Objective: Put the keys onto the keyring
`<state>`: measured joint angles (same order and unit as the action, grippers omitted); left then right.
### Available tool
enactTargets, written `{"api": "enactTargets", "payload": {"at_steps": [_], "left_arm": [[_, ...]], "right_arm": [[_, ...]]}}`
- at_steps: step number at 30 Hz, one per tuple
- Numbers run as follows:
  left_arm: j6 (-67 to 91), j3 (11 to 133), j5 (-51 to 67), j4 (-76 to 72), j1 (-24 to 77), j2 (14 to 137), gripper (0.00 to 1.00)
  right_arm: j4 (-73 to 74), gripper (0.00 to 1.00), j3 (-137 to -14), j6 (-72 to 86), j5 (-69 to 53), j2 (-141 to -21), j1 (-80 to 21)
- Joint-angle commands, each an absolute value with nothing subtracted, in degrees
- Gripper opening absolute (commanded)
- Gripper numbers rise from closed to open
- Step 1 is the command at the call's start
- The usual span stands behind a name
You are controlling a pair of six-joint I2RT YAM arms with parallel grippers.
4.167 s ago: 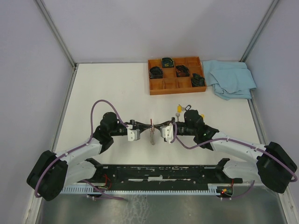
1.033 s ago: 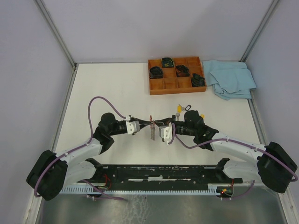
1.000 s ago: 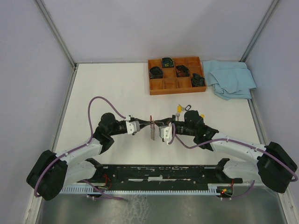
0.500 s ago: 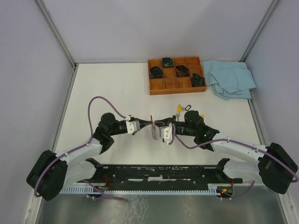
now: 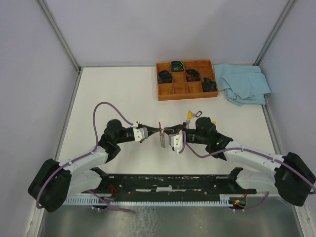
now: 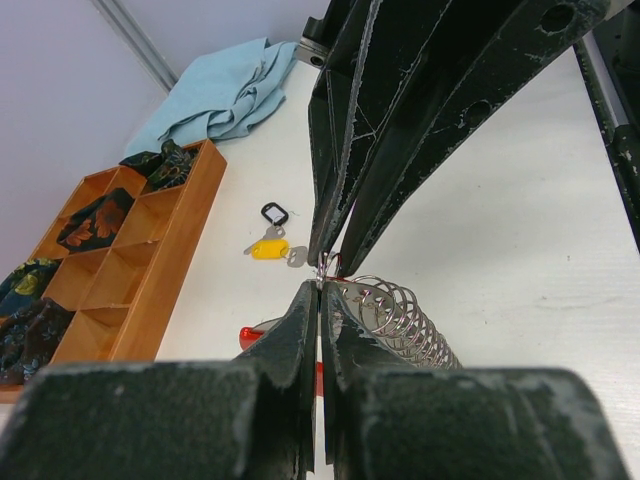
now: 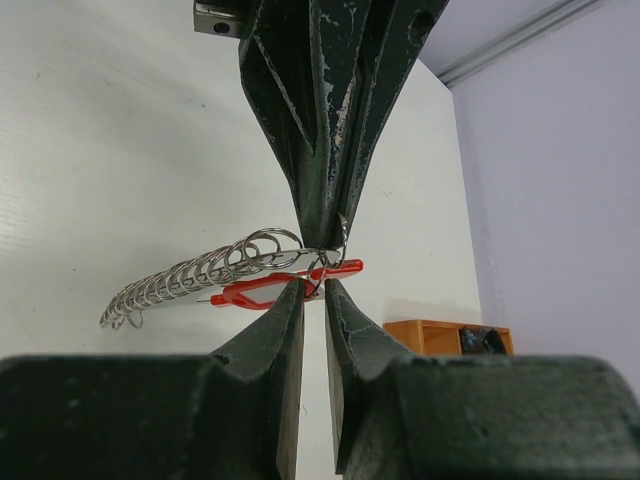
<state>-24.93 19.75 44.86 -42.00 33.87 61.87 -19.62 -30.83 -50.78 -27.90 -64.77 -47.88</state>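
- Two sets of jaws are meeting tip to tip above the tabletop (image 5: 113, 94), and the keyring (image 7: 262, 291) is hanging in the air between them.
- Left jaws are pressing together on the thin silver ring, clamping it, while the red band (image 6: 255, 333) and a coil of wire loops (image 7: 190, 275) are dangling from it off to one side.
- Right jaws are standing a narrow gap apart around the same ring; whether they are touching the wire cannot be told.
- One yellow key (image 6: 268, 248) is lying flat on the tabletop, well apart from the ring, just beside a small black loop (image 6: 274, 213) and a plain silver key (image 6: 296, 257).
- That key is sitting on the far side of the right wrist, so the right arm is the nearer one.
- Judging by this, the right arm is looking busy at the ring too while the left is holding the ring up.
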Motion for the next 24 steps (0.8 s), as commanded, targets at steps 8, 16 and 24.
{"api": "enactTargets", "payload": {"at_steps": [8,16,24], "left_arm": [[-24.87,20.96,44.56,-44.08,34.07,60.91,0.03],[-24.51,20.94,44.56,-44.49,34.01,61.02,0.03],[-19.67,19.95,41.77,-48.42,34.15,60.18,0.03]], "right_arm": [[-24.29,0.21,-31.81,-47.63,-28.11,-65.80,-47.72],[-24.85,0.11,-31.66,-47.24,-27.64,-66.03,-47.72],[-22.19,0.01,-31.81,-50.59,-25.59,-65.27,-47.72]]}}
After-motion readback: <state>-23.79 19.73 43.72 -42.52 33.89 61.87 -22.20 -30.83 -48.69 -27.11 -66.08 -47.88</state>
